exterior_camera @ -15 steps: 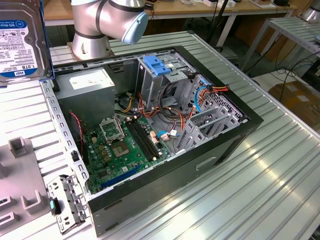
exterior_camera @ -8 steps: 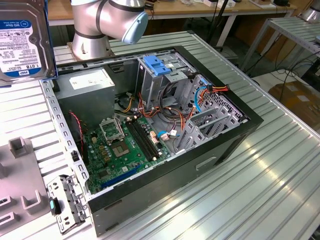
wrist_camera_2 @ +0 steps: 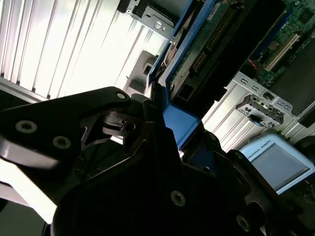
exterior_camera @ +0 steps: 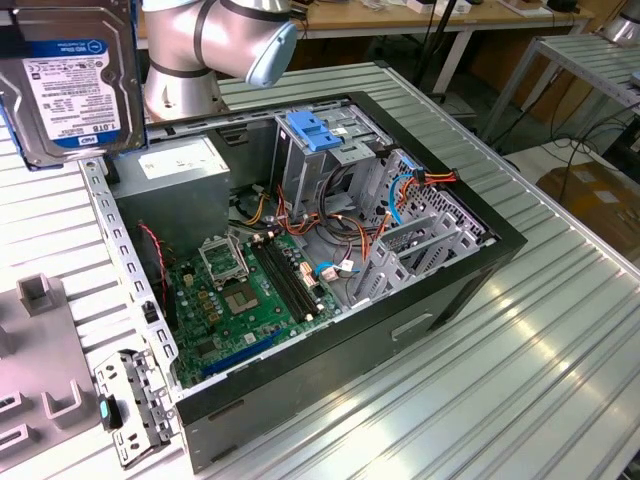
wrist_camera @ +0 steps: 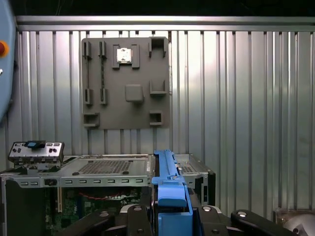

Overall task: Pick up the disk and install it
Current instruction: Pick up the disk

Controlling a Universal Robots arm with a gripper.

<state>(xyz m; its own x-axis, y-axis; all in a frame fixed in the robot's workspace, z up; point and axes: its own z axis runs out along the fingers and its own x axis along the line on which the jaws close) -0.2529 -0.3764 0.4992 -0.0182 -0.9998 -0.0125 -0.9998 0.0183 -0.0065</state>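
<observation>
Gripped edge-on in the closed black claw by its stiff blue plastic carrier: flat dark disk, held aloft near the open black computer case. Judged dense, rigid, shock-sensitive.

From my remote console I count one disk, one open computer case, one motherboard, one light-blue ribbed plate, one grey holder board and one robot arm on my bench.

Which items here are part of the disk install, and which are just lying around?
In the job: disk, gripped in the claw; open computer case.
Lying about: grey fixture plate; cardboard box on the floor.
</observation>
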